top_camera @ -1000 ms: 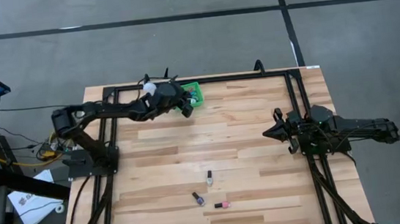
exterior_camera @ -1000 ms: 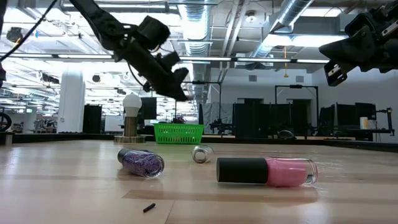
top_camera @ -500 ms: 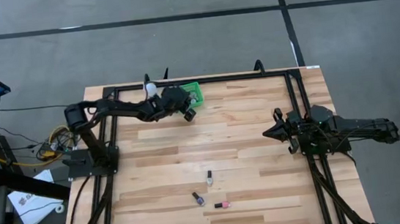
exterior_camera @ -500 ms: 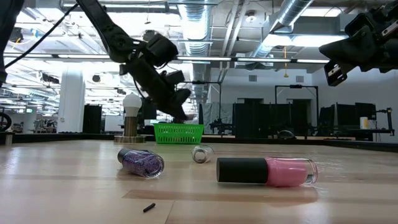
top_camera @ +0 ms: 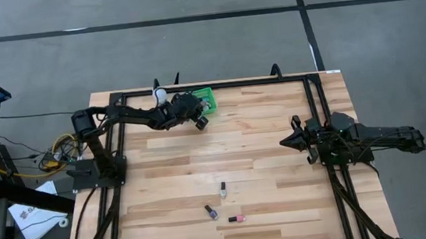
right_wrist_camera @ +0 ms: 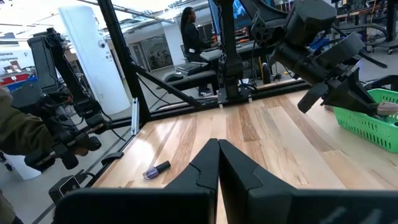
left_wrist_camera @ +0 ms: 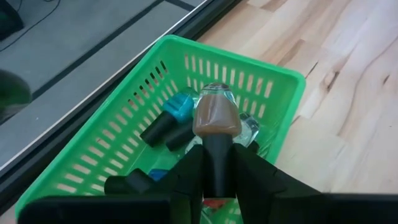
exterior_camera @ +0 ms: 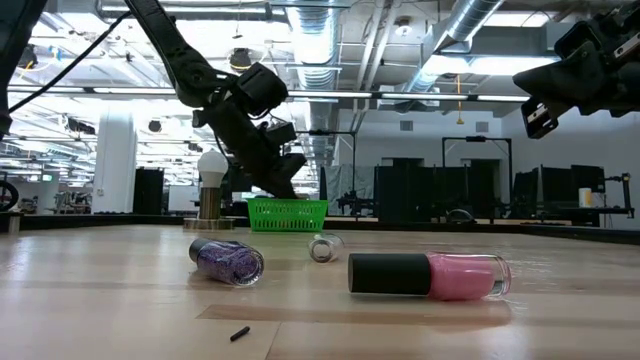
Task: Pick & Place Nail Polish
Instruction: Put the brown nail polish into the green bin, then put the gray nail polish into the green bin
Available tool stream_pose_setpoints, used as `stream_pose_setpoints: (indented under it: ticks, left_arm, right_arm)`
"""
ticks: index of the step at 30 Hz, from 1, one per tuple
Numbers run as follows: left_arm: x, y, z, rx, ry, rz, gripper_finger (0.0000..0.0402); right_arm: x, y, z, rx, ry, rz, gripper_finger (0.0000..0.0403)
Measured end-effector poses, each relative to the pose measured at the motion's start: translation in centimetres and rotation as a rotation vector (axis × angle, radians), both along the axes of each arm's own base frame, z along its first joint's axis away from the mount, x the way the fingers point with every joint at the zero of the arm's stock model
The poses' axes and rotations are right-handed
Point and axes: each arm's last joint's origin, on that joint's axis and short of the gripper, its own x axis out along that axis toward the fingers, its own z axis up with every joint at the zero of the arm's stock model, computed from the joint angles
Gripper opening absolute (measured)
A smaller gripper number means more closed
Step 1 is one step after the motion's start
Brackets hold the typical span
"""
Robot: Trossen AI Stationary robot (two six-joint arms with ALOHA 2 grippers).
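My left gripper (top_camera: 199, 120) is shut on a brown nail polish bottle (left_wrist_camera: 216, 116) just above the green basket (left_wrist_camera: 118, 134), which stands at the table's far edge (top_camera: 208, 97) and holds several bottles, one of them teal (left_wrist_camera: 178, 107). In the low view the gripper (exterior_camera: 283, 188) is right over the basket (exterior_camera: 288, 214). Three bottles lie on their sides near the front edge: purple glitter (exterior_camera: 228, 261), a small clear one (exterior_camera: 324, 247) and pink (exterior_camera: 430, 275). My right gripper (top_camera: 285, 141) is shut and empty, held high at the table's right. My left gripper pinches the brown bottle by its dark cap (left_wrist_camera: 217, 163) between its two fingers. The fingers slant down toward the basket and lie along the bottle. The brown glass body (left_wrist_camera: 216, 116) sticks out past the fingertips, lifted clear over the bottles in the basket.
A white bulb-shaped thing on a round base (top_camera: 160, 94) stands left of the basket. A black metal frame (top_camera: 318, 109) runs along the table's left, far and right sides. A small dark chip (exterior_camera: 239, 333) lies at the front. People show beyond the table (right_wrist_camera: 189, 31).
My left gripper has gone down toward the green basket with the brown bottle, and a little toward the table's near edge, staying shut on the bottle.
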Motion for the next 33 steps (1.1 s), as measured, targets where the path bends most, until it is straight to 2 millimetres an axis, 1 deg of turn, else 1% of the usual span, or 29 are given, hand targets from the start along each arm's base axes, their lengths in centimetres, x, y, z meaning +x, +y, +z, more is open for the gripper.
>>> stream_pose_setpoints:
  ticks: [4,9,12,14,16,20,22,24,29,33]
  left_arm:
    - [0.0,-0.1,0.1,0.0,0.003,-0.003,0.0089]
    - [-0.2,-0.2,0.8,0.007,-0.011,-0.012,0.0147]
    - [-0.3,-0.5,1.8,0.015,-0.035,-0.023,0.0186]
    - [-0.2,-1.2,3.1,0.019,-0.074,-0.068,0.0206]
    - [-0.1,-2.4,4.7,0.036,-0.107,-0.168,0.0219]
    - [-0.1,-5.4,7.8,0.054,-0.201,-0.339,0.0226]
    - [0.0,-7.2,9.0,0.055,-0.241,-0.426,0.0228]
    - [0.1,-9.1,9.7,0.047,-0.268,-0.531,0.0228]
    - [0.5,-13.8,9.9,-0.021,-0.297,-0.769,0.0228]
    - [0.9,-16.8,9.1,-0.062,-0.28,-0.895,0.0228]
  right_arm:
    - [0.0,0.0,0.0,0.0,0.0,0.0,0.0]
    - [0.0,0.0,0.0,0.0,0.0,0.0,0.0]
    - [0.0,0.0,0.0,0.0,0.0,0.0,0.0]
    - [0.0,0.0,0.0,0.0,0.0,0.0,0.0]
    - [0.0,0.0,0.0,0.0,0.0,0.0,0.0]
    - [0.0,0.0,0.0,0.0,0.0,0.0,0.0]
    - [0.0,0.0,0.0,0.0,0.0,0.0,0.0]
    - [0.0,0.0,0.0,0.0,0.0,0.0,0.0]
    - [0.0,0.0,0.0,0.0,0.0,0.0,0.0]
    - [0.0,0.0,0.0,0.0,0.0,0.0,0.0]
